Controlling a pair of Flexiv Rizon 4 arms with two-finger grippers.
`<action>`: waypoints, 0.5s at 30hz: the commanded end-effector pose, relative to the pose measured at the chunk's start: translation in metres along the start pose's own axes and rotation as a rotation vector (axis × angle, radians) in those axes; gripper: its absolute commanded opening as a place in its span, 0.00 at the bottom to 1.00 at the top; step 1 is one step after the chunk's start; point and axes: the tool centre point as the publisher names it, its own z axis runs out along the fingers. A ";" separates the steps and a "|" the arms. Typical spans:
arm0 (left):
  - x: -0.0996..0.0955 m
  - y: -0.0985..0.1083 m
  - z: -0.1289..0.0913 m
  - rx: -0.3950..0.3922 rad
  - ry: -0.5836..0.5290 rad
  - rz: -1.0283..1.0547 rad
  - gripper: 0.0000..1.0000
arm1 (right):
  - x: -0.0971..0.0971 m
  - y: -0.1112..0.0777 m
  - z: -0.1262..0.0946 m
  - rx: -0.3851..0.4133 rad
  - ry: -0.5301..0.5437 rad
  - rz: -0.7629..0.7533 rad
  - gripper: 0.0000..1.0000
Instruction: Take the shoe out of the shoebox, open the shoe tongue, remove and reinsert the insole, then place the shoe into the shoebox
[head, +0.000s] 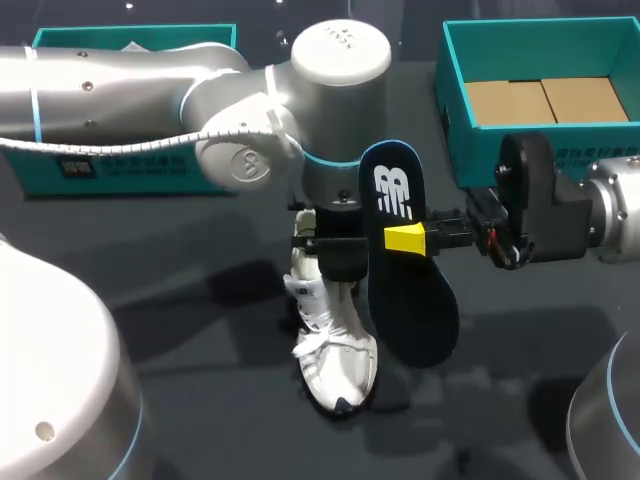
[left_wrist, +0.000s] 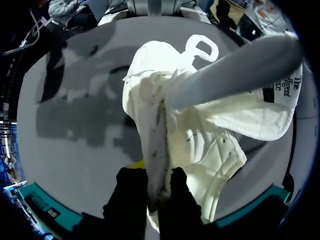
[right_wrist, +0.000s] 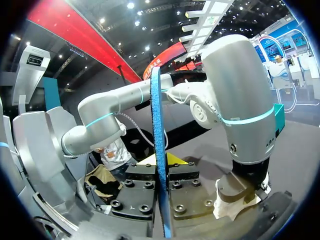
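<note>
On the dark grey table (head: 520, 330), the open teal cardboard shoebox (head: 452, 110) stands at the far right with only its brown card lining showing, so the first step looks done. The white lace-up sneaker (head: 335, 350) is out on the table near the middle, well apart from the shoebox, with its toe toward the near edge. The dark navy foam insole (head: 410, 300), with a white logo and a bright blue edge, is out of the sneaker and hangs upright just beside it on the right. By my reading the task is at the turn between removing and reinserting. The tongue appears folded back in the left wrist view. What is left is to slide the insole back in and return the sneaker to the shoebox. The silver left arm (head: 150, 90) comes in from the left and bends down over the sneaker's heel end. The right arm (head: 560, 210) reaches in level from the right, its wrist turned so the insole stands on edge. The left gripper (left_wrist: 154, 197) has its dark fingers nearly together, pinching the sneaker's white side wall from both faces and steadying it. The right gripper (right_wrist: 161, 162) is closed to a narrow gap on the insole, one yellow tip on each flat face around its middle. A second teal box (head: 150, 175) sits at the far left behind the left arm.
</note>
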 end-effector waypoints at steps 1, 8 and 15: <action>-0.010 0.004 0.009 0.010 0.016 0.014 0.00 | 0.001 -0.001 0.001 0.000 -0.004 0.001 0.00; -0.017 0.006 0.018 0.014 0.030 0.036 0.00 | 0.001 -0.001 0.001 0.000 -0.004 0.001 0.00; -0.020 0.008 0.015 0.017 -0.002 0.033 0.31 | 0.001 -0.001 0.001 0.000 -0.004 0.001 0.00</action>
